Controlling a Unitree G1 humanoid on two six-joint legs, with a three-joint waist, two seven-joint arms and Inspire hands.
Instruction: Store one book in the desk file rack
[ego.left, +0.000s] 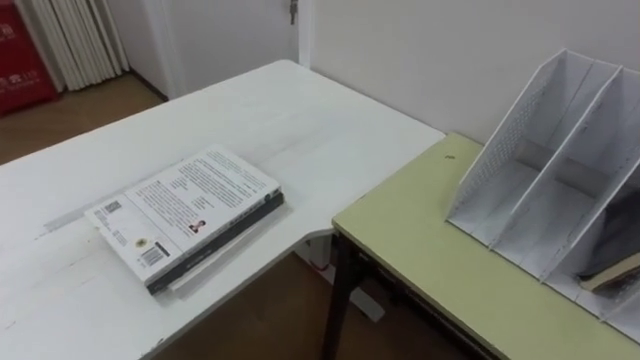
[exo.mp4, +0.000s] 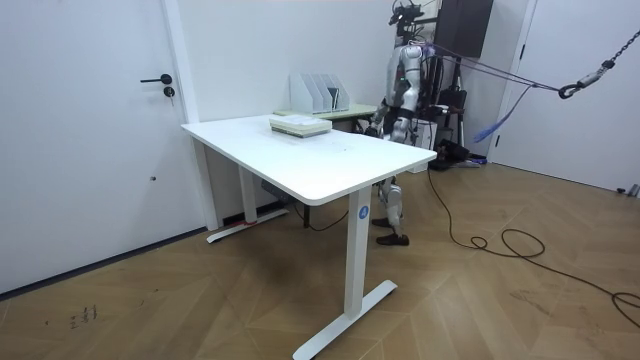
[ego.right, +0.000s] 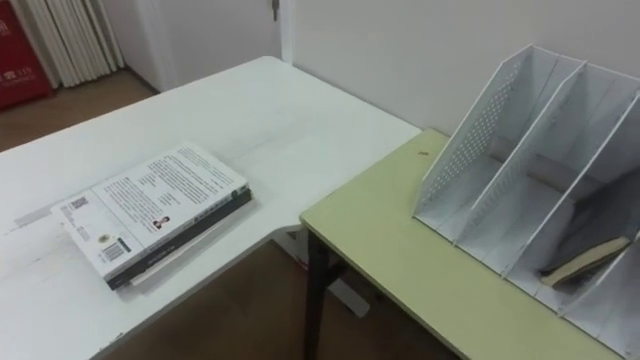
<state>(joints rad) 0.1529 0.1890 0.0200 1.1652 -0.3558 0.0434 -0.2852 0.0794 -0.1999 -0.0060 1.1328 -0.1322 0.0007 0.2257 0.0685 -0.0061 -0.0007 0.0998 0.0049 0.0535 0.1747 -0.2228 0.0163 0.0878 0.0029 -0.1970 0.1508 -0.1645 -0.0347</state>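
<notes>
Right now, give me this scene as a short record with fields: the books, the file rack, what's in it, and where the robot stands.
books: stack of books lying flat near the white desk edge, barcode side up
rack: white file rack upright on the green table, by the wall
rack contents: one slanted book in a right-hand compartment; the two compartments left of it look empty
robot: stands at the desk's far side, by the green table
status: nothing lifted from the stack

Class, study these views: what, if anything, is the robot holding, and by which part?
Nothing, as far as shows: the stack of books lies flat and untouched on the white table, and one book leans in the file rack.
</notes>
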